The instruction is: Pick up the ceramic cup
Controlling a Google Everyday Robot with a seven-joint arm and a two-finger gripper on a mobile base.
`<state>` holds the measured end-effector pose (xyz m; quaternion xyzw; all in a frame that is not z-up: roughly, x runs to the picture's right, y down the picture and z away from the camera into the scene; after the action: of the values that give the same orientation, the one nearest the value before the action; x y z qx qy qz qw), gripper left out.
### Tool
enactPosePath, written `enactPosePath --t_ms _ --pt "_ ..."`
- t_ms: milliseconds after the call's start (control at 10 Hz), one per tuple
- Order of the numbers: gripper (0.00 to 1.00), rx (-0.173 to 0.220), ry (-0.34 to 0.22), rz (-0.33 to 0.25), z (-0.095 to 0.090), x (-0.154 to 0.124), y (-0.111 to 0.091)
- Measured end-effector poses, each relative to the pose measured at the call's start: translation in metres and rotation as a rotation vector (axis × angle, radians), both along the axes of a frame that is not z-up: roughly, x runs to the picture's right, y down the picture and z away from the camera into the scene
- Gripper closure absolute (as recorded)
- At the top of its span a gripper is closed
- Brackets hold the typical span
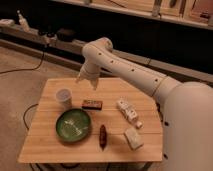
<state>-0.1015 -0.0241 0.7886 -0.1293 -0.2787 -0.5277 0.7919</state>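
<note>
The ceramic cup (63, 96) is small, white and handleless. It stands upright on the left part of the wooden table (50, 145). My gripper (81, 78) hangs from the white arm above the table's far edge, to the right of the cup and higher than it, not touching it. Nothing shows in the gripper.
A wide green bowl (74, 125) sits in front of the cup. A small brown box (92, 104), a dark red oblong item (103, 136), a white packet (128, 110) and a pale block (133, 138) lie to the right. A dark shelf wall stands behind the table.
</note>
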Motion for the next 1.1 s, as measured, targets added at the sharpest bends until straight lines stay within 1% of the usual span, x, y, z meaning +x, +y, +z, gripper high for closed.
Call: enactPosePath --t_ms 500,600,1100 --pt "0.35 -0.03 -0.011 -0.042 0.012 -0.039 0.007" --pt "0.35 -0.037 -0.016 -0.053 0.014 -0.049 0.013" --pt "0.35 -0.061 -0.006 -0.086 0.028 -0.068 0.044"
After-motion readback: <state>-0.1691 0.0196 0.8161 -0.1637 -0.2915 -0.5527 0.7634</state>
